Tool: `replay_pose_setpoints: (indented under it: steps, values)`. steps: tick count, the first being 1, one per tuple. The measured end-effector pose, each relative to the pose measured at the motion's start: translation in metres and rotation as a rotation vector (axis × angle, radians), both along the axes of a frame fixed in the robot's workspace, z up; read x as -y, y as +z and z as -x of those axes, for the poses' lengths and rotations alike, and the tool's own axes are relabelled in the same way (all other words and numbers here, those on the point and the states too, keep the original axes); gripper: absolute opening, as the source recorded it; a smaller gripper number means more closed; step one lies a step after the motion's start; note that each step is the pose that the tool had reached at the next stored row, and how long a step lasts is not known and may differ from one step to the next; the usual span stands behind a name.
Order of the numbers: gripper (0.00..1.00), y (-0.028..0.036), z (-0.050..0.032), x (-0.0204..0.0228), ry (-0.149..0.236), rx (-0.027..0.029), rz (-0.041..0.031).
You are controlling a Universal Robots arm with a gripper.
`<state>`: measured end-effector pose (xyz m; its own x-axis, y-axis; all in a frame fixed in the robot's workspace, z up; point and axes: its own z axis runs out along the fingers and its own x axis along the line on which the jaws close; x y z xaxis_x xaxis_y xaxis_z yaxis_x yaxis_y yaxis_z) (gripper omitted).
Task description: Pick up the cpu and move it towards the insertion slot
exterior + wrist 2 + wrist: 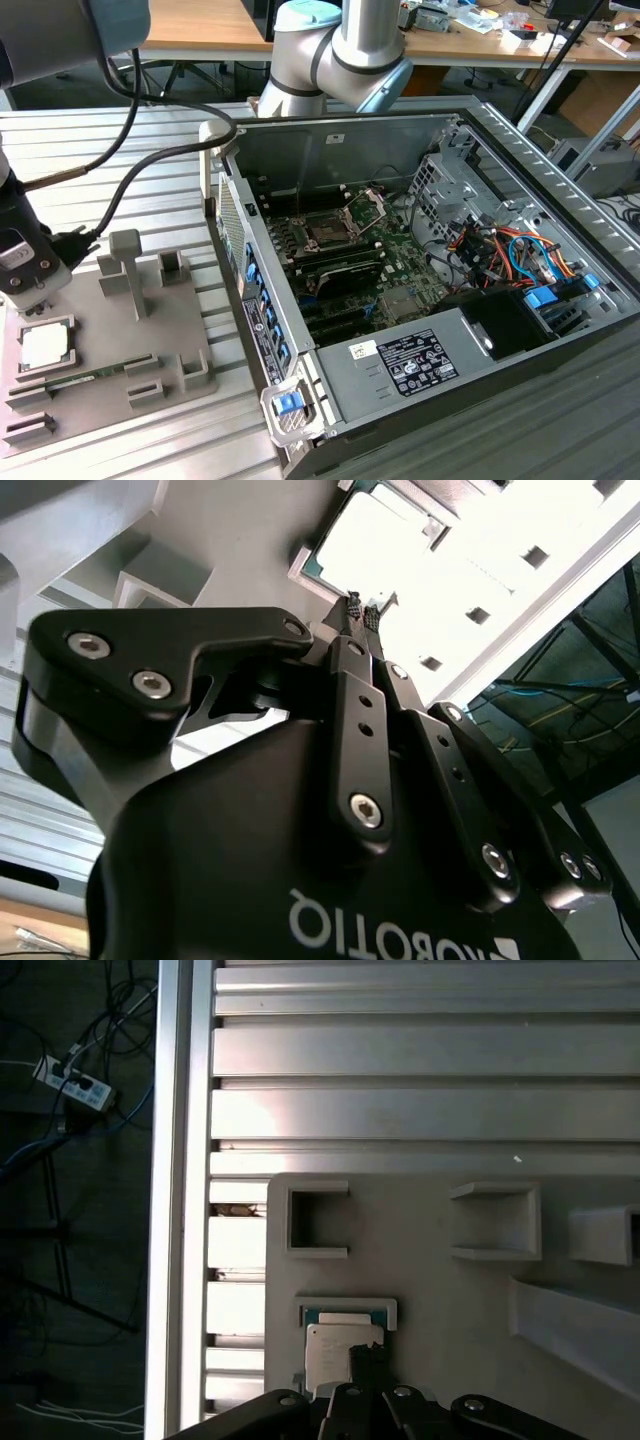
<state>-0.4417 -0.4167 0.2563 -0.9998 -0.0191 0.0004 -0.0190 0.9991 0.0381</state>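
Item: one gripper (364, 607), black, its two fingers (352, 680) drawn together at the tips with almost no gap and nothing seen between them; in the first wrist view the tips hang just over one edge of the cpu. One cpu (45, 345), square with a silvery-white top and dark rim, lying flat in its pocket on one grey moulded fixture plate (130, 345), at the exterior view's left, not lifted. One thin green memory stick (85, 376) lies on the same plate, just beside the cpu. One open computer case (340, 130) stands to the exterior view's right of the plate, well apart from the cpu; inside, one green motherboard (400, 290), one insertion slot (325, 232) with its silver hinged frame (366, 207) raised, one power supply (400, 360). One silver arm (345, 45) rises behind the case. Surface: one ribbed aluminium desk (150, 170). Room: wooden benches (200, 25) beyond, cluttered; one power strip (65, 1072) on the floor.
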Motion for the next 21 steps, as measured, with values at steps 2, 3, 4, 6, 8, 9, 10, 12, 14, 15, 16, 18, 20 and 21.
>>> replay_pose_setpoints:
  steps: [2,3,4,6,8,9,10,12,14,15,16,18,20,21]
  values:
    - [0.11,-0.0011,0.0000,0.0012,0.000,0.0000,0.0000]
    - [0.11,-0.0013,0.0000,0.0015,0.000,0.0000,0.0000]
    - [0.11,-0.0017,0.0000,0.0019,0.000,0.0000,0.0000]
    - [0.11,-0.0024,0.0000,0.0024,0.000,-0.0001,0.0000]
    - [0.11,-0.0031,0.0000,0.0029,0.000,0.0000,0.0000]
    - [0.11,-0.0034,0.0000,0.0032,0.000,0.0000,0.0000]
    - [0.11,-0.0039,0.0000,0.0040,0.000,-0.0002,0.0002]
    - [0.11,-0.0051,0.0000,0.0049,0.000,0.0001,-0.0001]
    - [0.11,-0.0058,0.0000,0.0057,0.000,0.0000,0.0000]
    - [0.11,-0.0066,0.0000,0.0064,0.000,0.0000,0.0001]
    - [0.11,-0.0073,0.0000,0.0071,0.000,0.0000,0.0001]
    - [0.11,-0.0084,0.0000,0.0079,0.000,0.0000,0.0000]
    - [0.11,-0.0094,0.0000,0.0088,0.000,-0.0001,0.0002]
    - [0.11,-0.0098,0.0000,0.0091,0.000,-0.0001,0.0002]
